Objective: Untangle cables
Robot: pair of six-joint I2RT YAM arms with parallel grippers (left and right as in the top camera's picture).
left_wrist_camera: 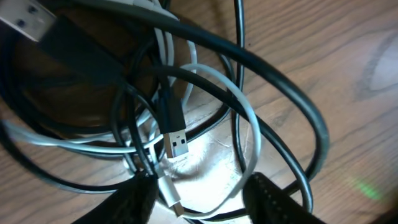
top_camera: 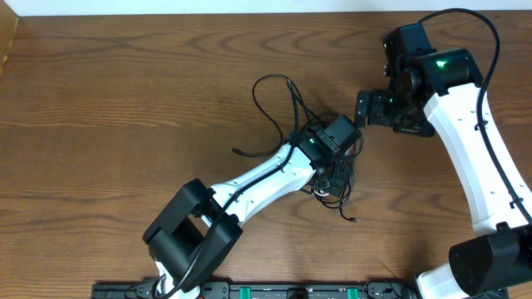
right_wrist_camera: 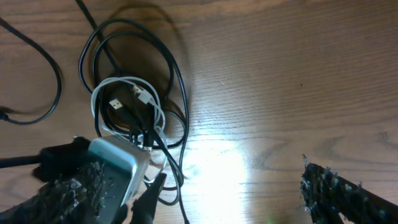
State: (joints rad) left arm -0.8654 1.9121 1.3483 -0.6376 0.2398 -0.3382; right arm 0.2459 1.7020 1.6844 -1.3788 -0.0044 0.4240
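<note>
Left pincer (left_wrist_camera: 200,186) hangs low over the knot of cables (top_camera: 332,178) on the wooden surface (top_camera: 125,100), its fingers (left_wrist_camera: 140,199) parted and gripping nothing. The white cable (left_wrist_camera: 244,109) runs between them, its small plug end lying just inside the left finger. Directly ahead of the pincer, a black cable's USB plug (left_wrist_camera: 176,144) points back toward it, crossed by the white loop and ringed by the black cables (left_wrist_camera: 280,87). A second flat plug (left_wrist_camera: 25,18) lies farther ahead, to the left. Right pincer (right_wrist_camera: 199,183) hovers just beside the left arm's wrist, fingers spread wide and holding nothing, bare wood beneath it. The tangle sits ahead of it and to its left. One slack black loop (top_camera: 274,91) reaches out beyond the knot, away from both pincers.
</note>
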